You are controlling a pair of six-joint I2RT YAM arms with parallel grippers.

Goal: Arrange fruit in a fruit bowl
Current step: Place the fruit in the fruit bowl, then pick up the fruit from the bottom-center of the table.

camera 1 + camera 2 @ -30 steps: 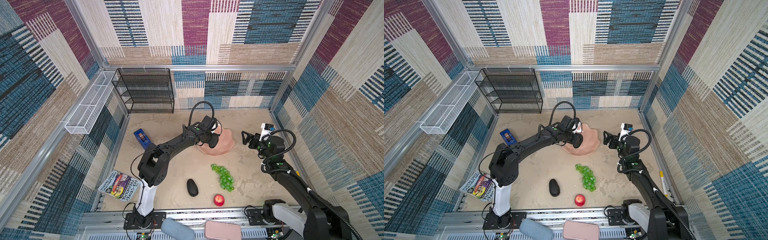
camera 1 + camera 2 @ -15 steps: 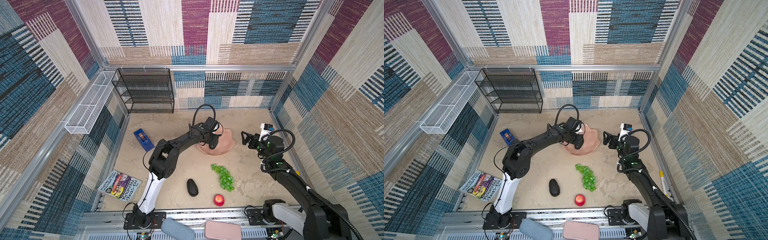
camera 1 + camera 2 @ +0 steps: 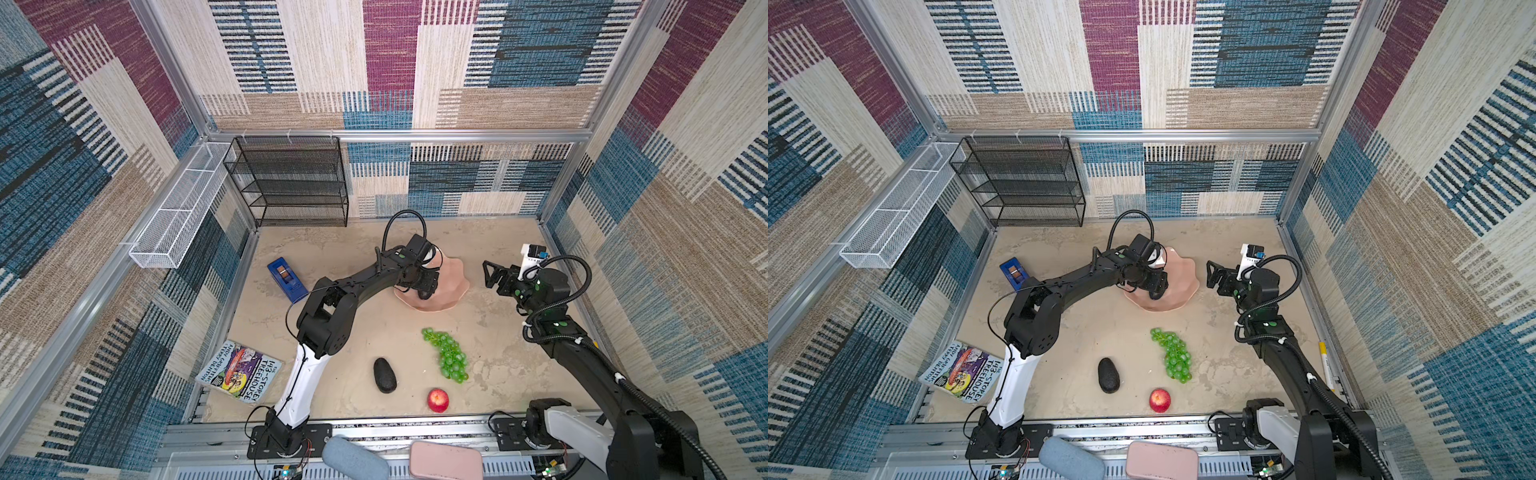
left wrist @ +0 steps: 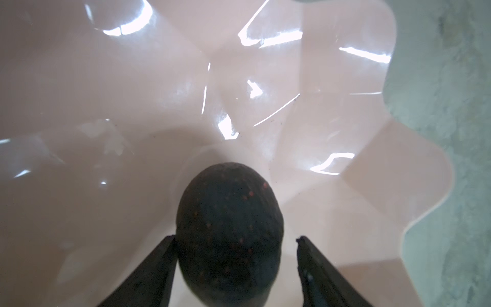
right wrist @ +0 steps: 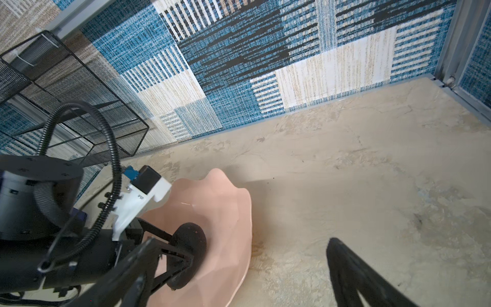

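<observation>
I'm looking into a lab test cell here: aluminium frame [image 3: 415,135], patchwork fabric walls [image 3: 390,62] all round, mounting rail [image 3: 415,428] up front.

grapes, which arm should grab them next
Right. The grapes lie on its side, and the right gripper is open and empty; the left gripper is in the bowl around an avocado.

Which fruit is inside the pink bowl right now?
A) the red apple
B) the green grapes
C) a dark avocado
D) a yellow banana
C, the left wrist view shows a dark avocado lying inside the pink bowl, while the apple and grapes sit out on the table.
</observation>
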